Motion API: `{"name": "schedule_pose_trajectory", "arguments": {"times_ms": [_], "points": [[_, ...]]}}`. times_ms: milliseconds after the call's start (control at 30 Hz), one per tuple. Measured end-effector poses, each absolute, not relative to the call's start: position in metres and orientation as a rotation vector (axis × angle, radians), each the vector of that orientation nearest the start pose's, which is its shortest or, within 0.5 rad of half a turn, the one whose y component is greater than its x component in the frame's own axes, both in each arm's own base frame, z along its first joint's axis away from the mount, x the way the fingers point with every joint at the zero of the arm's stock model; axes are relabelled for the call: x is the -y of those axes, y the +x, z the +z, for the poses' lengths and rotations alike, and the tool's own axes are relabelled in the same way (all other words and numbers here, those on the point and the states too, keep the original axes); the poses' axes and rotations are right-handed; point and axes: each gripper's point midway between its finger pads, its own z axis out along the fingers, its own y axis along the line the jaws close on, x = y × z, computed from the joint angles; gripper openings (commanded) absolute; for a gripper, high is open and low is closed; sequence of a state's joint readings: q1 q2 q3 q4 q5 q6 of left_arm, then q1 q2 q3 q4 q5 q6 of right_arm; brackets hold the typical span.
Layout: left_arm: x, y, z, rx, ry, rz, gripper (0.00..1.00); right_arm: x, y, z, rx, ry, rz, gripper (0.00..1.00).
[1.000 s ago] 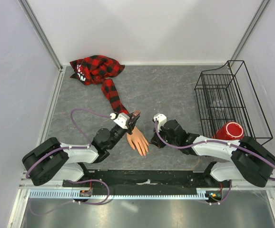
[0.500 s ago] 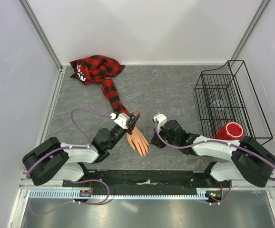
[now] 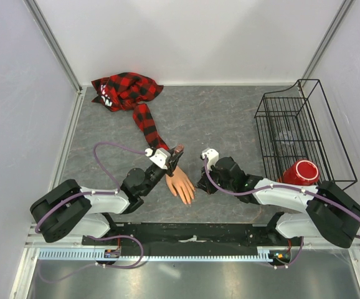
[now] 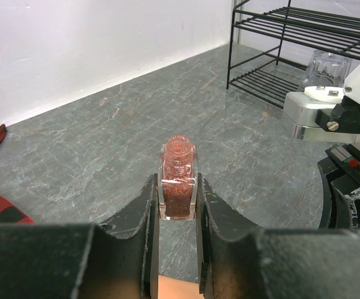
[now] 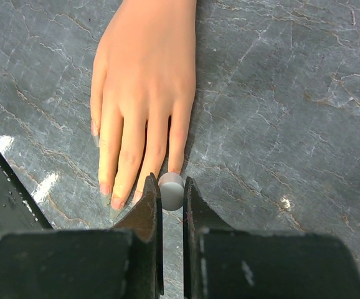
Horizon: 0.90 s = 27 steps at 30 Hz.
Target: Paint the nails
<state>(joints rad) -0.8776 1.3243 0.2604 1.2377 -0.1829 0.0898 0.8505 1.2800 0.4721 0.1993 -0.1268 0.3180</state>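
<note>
The peach mannequin hand lies flat on the grey table, fingers toward the arms, coming out of a red-and-black plaid sleeve. My left gripper hovers over its wrist, shut on a small uncapped bottle of reddish glitter polish held upright. My right gripper is shut on a round white cap right at the little finger's tip, hiding that nail. The other nails are long with greyish tips. Any brush under the cap is hidden.
A black wire rack stands at the right with a red cup at its near end and a clear glass inside. The bunched plaid shirt lies at the back left. White walls enclose the table.
</note>
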Motion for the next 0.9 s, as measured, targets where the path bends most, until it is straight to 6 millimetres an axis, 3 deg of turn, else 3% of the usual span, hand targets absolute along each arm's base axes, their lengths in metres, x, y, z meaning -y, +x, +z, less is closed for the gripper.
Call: {"name": "schedule_pose_trajectory", "arguments": {"times_ms": [900], "points": [[0.2669,0.2681,0.1846,-1.325,0.523,-0.524,0.02,-0.2753,0.1945,0.0485,-2.211,-0.686,0.768,0.00]]}}
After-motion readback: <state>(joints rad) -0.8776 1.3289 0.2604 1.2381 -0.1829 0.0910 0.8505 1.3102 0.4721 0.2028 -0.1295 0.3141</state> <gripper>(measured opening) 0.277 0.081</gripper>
